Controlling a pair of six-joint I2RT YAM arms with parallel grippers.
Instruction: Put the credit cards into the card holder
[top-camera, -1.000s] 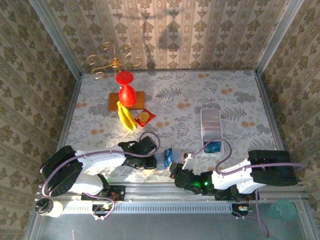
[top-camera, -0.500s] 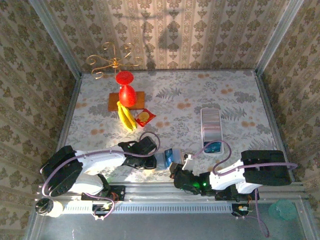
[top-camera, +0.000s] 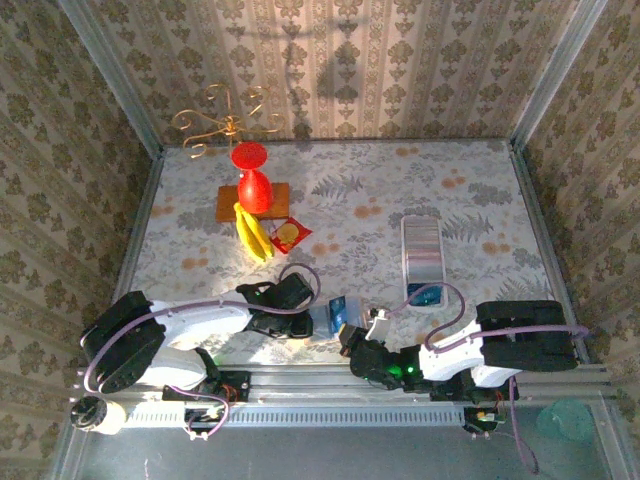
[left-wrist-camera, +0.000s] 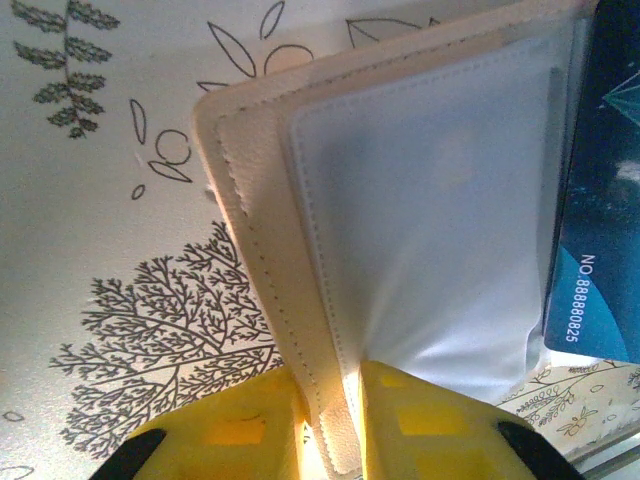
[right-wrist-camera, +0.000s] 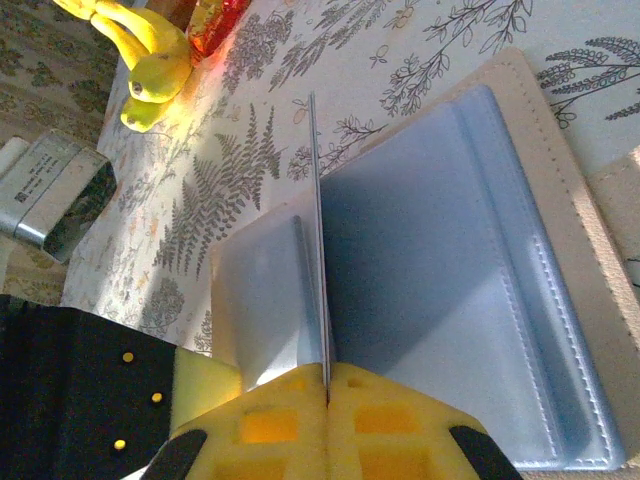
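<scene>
Tan leather card holder (left-wrist-camera: 262, 250) lies open at the near edge of the tabletop (top-camera: 350, 200), between the two arms. The left gripper (left-wrist-camera: 330, 425) is pinched narrow on its near edge, pinning it down, with no visible change from a second ago.

The right side is what has moved. In the top view its dark upper link and elbow have slid left, while the tip has hardly shifted. The right gripper (right-wrist-camera: 327, 395) has its pads fully closed on a credit card (right-wrist-camera: 318, 230). It holds the card edge-on and upright, directly over the holder's clear sleeves (right-wrist-camera: 450, 250). The left wrist view shows a blue card face beside the sleeve, likely the same card.

My read is that the arm is re-angling rather than travelling, so this is fine alignment for the slot. The card isn't seated yet, and I can't tell whether its lower edge has entered a pocket.

A spare blue card (top-camera: 425, 295) is in the near end of the ribbed tray (top-camera: 423, 250), so there's at least one more to go.
</scene>
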